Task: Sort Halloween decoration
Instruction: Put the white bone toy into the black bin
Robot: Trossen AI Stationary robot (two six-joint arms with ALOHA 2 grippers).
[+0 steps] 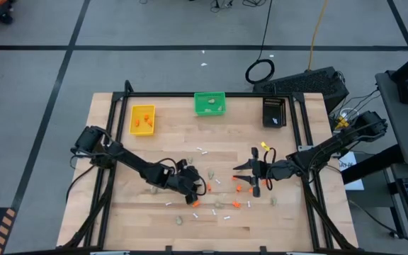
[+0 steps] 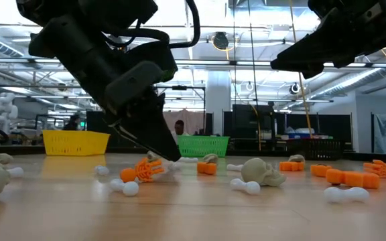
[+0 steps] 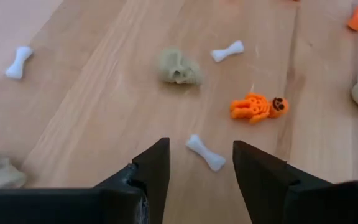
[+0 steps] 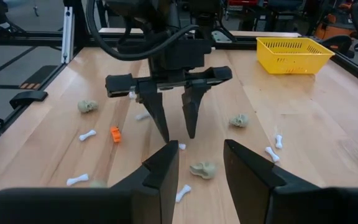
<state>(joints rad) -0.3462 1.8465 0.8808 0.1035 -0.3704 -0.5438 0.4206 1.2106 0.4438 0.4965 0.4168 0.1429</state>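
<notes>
The left gripper [image 3: 201, 163], jaws parted and empty, stands over a white bone [image 3: 206, 152] lying slantwise between them (right gripper [image 1: 255, 178] waits open, farther off).

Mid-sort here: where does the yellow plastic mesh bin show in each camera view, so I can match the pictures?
High view: yellow plastic mesh bin, far edge of the table, left part.
Low view: background, far left.
Left wrist view: not in it.
Right wrist view: upper right.
Shared landmark: the left end effector, open over the scattered pieces, shows in all four.
</notes>
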